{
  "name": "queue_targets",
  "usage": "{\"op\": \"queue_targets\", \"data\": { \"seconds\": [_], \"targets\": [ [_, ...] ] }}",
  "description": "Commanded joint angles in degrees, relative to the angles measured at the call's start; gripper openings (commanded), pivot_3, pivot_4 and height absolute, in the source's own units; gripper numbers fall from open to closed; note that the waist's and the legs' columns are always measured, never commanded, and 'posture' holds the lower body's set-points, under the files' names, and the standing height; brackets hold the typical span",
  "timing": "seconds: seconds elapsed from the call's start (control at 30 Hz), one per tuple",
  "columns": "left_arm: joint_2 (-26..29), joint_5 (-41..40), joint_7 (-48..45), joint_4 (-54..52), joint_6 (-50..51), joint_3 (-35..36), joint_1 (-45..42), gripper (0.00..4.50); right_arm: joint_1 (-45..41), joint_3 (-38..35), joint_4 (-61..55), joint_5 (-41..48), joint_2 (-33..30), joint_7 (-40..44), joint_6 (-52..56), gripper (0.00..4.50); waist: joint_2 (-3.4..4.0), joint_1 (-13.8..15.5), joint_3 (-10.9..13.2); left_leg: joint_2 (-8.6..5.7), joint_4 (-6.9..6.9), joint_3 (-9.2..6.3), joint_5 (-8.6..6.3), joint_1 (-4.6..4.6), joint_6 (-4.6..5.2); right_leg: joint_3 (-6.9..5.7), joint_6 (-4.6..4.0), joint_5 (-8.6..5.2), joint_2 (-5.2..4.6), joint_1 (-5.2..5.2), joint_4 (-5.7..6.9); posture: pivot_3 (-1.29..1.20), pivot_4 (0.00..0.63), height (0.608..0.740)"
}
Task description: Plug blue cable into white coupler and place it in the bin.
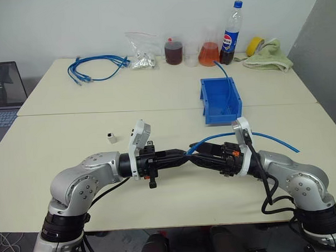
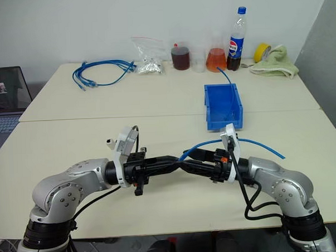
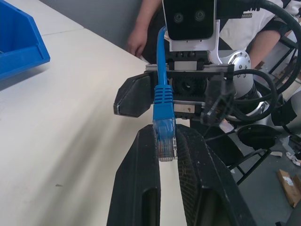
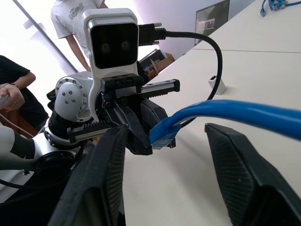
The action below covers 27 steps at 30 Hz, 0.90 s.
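Two robot arms meet at the centre of a pale tabletop (image 1: 59,181). The left end effector (image 3: 168,149) is closed on the plug of the blue cable (image 3: 163,122); the right end effector (image 4: 162,146) stands apart around the cable, gripping nothing. The white coupler (image 1: 110,137) sits unplugged at ten o'clock from the grippers, the bin (image 1: 220,101) at one o'clock. Judged step: regrasping the cable; next, fetch the coupler. The wrist views show the plug pinched, which the head views hide
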Motion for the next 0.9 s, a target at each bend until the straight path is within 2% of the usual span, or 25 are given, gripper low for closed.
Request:
{"op": "queue_targets", "data": {
  "seconds": [0.03, 0.27, 0.47, 0.53, 0.6, 0.77, 0.9],
  "targets": [
    [0.6, -1.16, -0.65, -1.95, -0.44, 0.54, -0.26, 0.22, -1.11, -1.59, -0.3, 2.38, 0.49, 0.61, 0.1, 1.92, 0.0, 0.0, 0.0, 0.0, 0.0, 0.0, 0.0, 0.0, 0.0, 0.0, 0.0, 0.0, 0.0, 0.0, 0.0, 0.0, 0.15, 0.74],
    [0.8, -0.6, -1.59, -2.2, -1.3, 0.06, 0.32, 0.22, -1.28, -1.45, 0.03, 3.04, 0.44, 0.68, 0.25, 0.21, 0.0, 0.0, 0.0, 0.0, 0.0, 0.0, 0.0, -0.01, 0.0, 0.0, 0.0, 0.0, 0.0, -0.01, 0.0, 0.0, 0.15, 0.74],
    [1.37, 0.95, -3.91, -1.83, -4.11, -0.4, 1.53, 0.22, -1.37, -1.52, 0.15, 3.07, 0.1, 1.01, 0.43, 0.11, 0.0, 0.0, 0.0, 0.0, -0.01, 0.01, 0.0, -0.02, 0.0, 0.01, 0.0, 0.0, 0.0, -0.03, 0.0, 0.0, 0.15, 0.74],
    [1.78, 1.16, -4.62, -1.21, -4.12, -0.67, 1.51, 0.93, -1.41, -1.55, 0.2, 3.04, 0.08, 1.16, 0.52, 0.11, 0.0, 0.0, 0.0, 0.0, -0.01, 0.01, 0.0, -0.02, 0.0, 0.0, 0.0, 0.0, 0.0, -0.03, 0.0, 0.0, 0.15, 0.74],
    [2.23, 1.08, -5.83, -0.89, -4.14, -0.89, 1.5, 1.23, -1.42, -1.54, 0.21, 3.01, 0.04, 1.31, 0.63, 0.11, 0.0, 0.0, 0.0, 0.0, -0.01, 0.01, 0.0, -0.02, 0.0, 0.01, 0.0, 0.0, 0.0, -0.03, 0.0, 0.0, 0.15, 0.74],
    [2.82, 1.64, -7.21, -0.45, -4.67, -1.16, 1.46, 2.36, -1.42, -1.45, 0.2, 2.87, -0.07, 1.53, 0.6, 0.1, 0.01, 0.0, 0.01, 0.0, -0.02, 0.03, 0.0, -0.03, 0.0, 0.01, 0.0, 0.0, 0.0, -0.03, 0.0, 0.0, 0.15, 0.74],
    [3.46, 2.32, -7.91, -0.17, -5.28, -1.28, 1.59, 3.09, -1.31, -1.61, 0.07, 2.68, -0.32, 1.62, 0.46, 0.09, 0.01, 0.0, 0.01, 0.0, -0.02, 0.03, 0.0, -0.03, 0.0, 0.01, 0.0, 0.0, 0.0, -0.04, 0.0, 0.0, 0.15, 0.74]
  ]
}}
